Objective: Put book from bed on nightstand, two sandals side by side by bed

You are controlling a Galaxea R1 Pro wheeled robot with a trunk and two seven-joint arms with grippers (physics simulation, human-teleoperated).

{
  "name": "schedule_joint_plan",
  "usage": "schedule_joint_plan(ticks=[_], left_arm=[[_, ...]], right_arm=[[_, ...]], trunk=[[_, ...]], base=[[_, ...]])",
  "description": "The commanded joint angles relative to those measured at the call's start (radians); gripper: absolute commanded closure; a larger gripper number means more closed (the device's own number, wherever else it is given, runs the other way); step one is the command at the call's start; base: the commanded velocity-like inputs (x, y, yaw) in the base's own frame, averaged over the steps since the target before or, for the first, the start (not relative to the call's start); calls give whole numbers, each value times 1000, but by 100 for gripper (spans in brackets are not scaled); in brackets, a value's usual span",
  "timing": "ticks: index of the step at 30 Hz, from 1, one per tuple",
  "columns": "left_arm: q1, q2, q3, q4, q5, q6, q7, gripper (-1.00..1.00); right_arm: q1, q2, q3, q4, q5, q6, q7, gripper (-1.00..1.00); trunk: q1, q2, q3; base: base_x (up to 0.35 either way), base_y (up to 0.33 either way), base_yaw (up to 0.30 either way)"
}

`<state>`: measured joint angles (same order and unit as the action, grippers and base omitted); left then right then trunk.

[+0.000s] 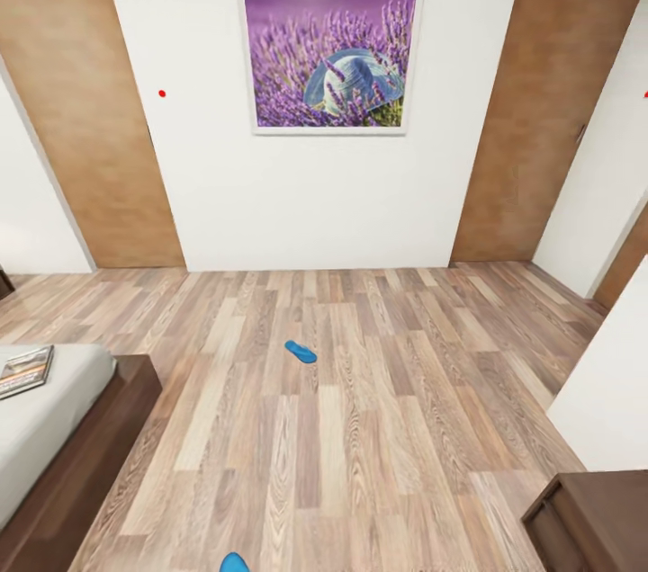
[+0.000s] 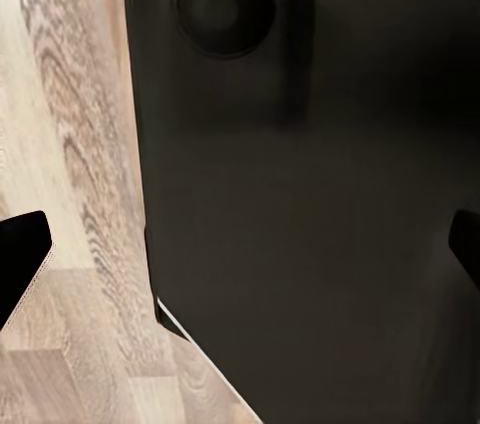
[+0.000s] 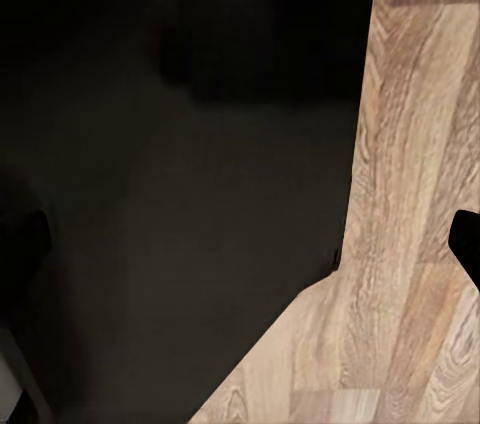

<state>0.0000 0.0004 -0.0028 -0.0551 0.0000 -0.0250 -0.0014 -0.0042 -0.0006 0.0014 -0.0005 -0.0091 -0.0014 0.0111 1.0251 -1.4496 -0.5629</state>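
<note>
Head view looks over a wide stretch of plank floor [image 1: 387, 428] running to a white wall with a framed lavender picture [image 1: 329, 59], brown door panels on either side. My bed [image 1: 54, 437] juts in from the left, its dark wooden frame edging the open floor. On the pale mattress, close to the picture's left border, lies the book [image 1: 24, 370], flat, its long axis running roughly across the bed toward the floor side. One blue sandal [image 1: 301, 352] lies alone mid-floor, well apart from the bed, its long axis slanting from upper left to lower right. A second sandal [image 1: 234, 563] pokes up at the bottom border, mostly cut off. A dark brown cabinet corner [image 1: 589, 518] sits at lower right.

Left wrist view shows my left gripper [image 2: 245, 254] with fingertips wide apart, grasping nothing, over dark robot body and floor. Right wrist view shows my right gripper [image 3: 245, 254] likewise spread and empty.
</note>
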Motion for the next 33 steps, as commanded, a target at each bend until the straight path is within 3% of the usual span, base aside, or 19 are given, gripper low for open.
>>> schedule_joint_plan(ticks=[1,33], left_arm=[[0,0,0,0,0,-3,0,-100],[0,1,0,0,-2,-3,0,-100]], right_arm=[[0,0,0,0,-1,0,1,-100],[0,0,0,0,-1,0,1,-100]], trunk=[[0,0,-1],[0,0,-16]], base=[[0,0,-277],[0,0,-277]])
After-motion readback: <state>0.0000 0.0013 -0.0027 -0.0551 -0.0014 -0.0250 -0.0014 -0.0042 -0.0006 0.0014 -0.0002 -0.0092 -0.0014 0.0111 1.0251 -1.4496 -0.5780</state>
